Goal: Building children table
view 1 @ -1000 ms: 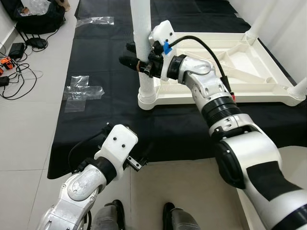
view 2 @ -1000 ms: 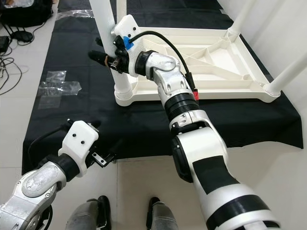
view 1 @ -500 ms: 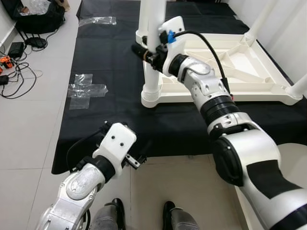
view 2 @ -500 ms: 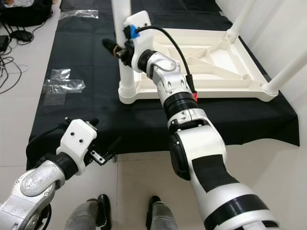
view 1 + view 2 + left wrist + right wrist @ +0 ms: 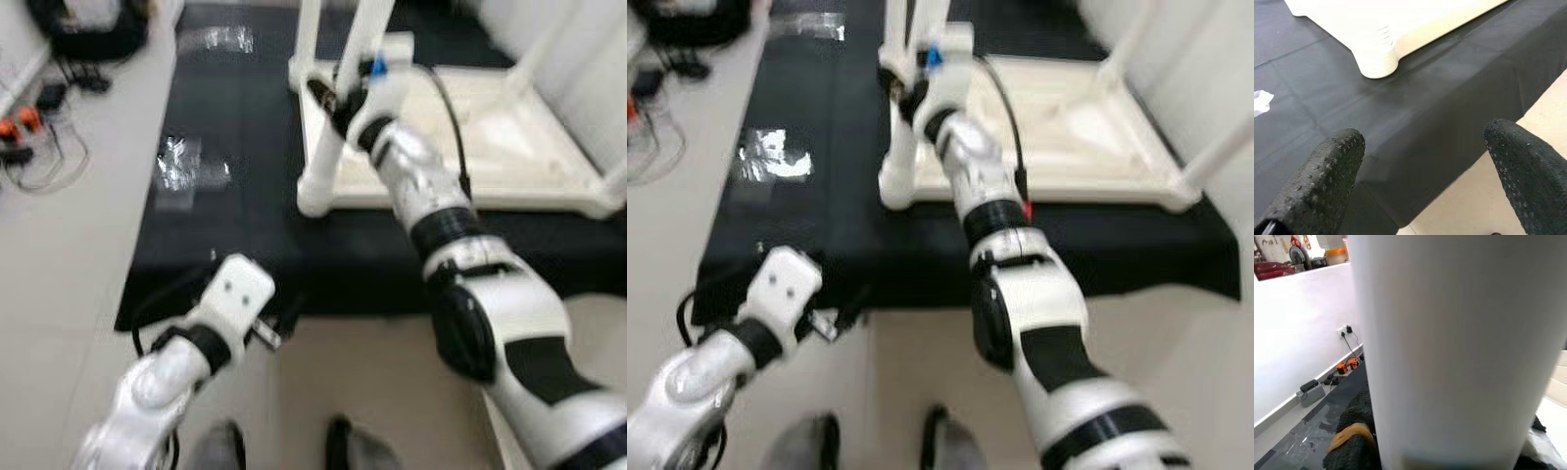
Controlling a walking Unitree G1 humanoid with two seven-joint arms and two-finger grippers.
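The little white table (image 5: 490,127) lies upside down on a black cloth (image 5: 245,196) over a raised table. The right hand (image 5: 338,98) is wrapped around the near white leg (image 5: 328,147), which stands up in its corner, so this looks like the step of fixing that leg in. Next it may need to turn or push the leg tight. The left hand (image 5: 1425,166) hangs low over the cloth edge, fingers wide apart, holding nothing
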